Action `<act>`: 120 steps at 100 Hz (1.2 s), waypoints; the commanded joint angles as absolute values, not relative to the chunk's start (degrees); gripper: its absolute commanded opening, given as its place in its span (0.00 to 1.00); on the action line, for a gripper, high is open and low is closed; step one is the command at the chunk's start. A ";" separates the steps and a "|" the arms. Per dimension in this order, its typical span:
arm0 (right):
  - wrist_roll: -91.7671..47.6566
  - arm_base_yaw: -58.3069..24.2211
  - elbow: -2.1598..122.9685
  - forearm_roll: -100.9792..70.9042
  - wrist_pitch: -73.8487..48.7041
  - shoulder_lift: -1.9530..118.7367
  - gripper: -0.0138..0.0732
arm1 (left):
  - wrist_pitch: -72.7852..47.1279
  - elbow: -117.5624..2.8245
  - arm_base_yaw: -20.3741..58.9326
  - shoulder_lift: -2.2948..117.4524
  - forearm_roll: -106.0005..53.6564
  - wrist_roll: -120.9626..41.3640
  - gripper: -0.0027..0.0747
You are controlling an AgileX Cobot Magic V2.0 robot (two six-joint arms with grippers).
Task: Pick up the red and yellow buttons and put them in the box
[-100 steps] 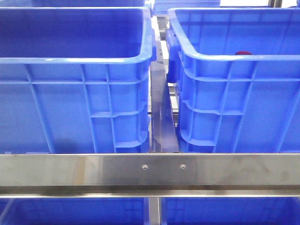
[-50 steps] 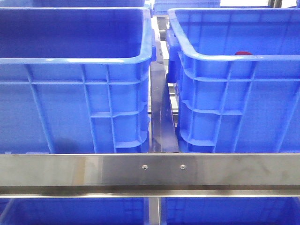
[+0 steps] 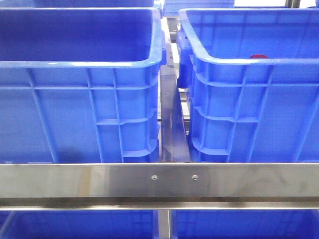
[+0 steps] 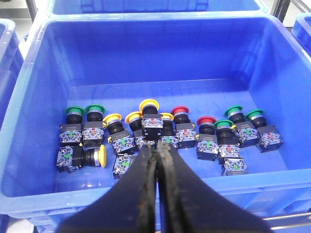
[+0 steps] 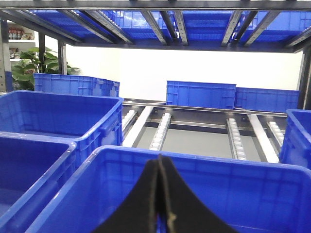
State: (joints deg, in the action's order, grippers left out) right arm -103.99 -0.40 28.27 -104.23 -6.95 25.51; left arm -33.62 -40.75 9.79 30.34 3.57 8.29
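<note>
Jaws of left gripper (image 4: 156, 145) clenched, nothing between them; right gripper (image 5: 160, 162) likewise pressed shut, empty.

Front view: two blue crates (image 3: 79, 99) side by side behind a steel rail (image 3: 159, 181); red cap (image 3: 258, 57) peeks over the right crate's (image 3: 249, 99) rim.

Left wrist view: red (image 4: 180, 111), yellow (image 4: 112, 118) and green (image 4: 74, 110) push buttons lie across crate floor (image 4: 155, 58), centre frame.

Right wrist view: blue crate (image 5: 204, 194) fills lower frame, roller rack (image 5: 194, 131) beyond.

My black fingers (image 4: 156, 160) hang over a deep blue crate (image 4: 39, 97). In it, black-bodied buttons (image 4: 160, 133) wear green, yellow and red caps. A silver rail (image 3: 159, 181) fronts two ribbed blue crates (image 3: 79, 94).
</note>
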 commanded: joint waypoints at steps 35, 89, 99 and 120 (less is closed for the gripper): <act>-103.71 -0.07 29.84 -109.94 -8.14 25.68 0.08 | -29.38 -42.19 9.74 30.63 3.74 8.26 0.59; -103.71 -0.07 29.84 -109.94 -8.26 25.68 0.08 | -31.02 -51.08 9.74 48.60 3.74 8.26 0.70; -103.71 -0.07 29.84 -109.94 -8.26 25.68 0.08 | -34.19 -56.96 9.74 56.02 3.74 8.26 0.70; -103.71 -0.07 29.84 -109.94 -8.32 25.68 0.08 | -40.65 -68.16 9.74 71.68 5.06 8.14 0.70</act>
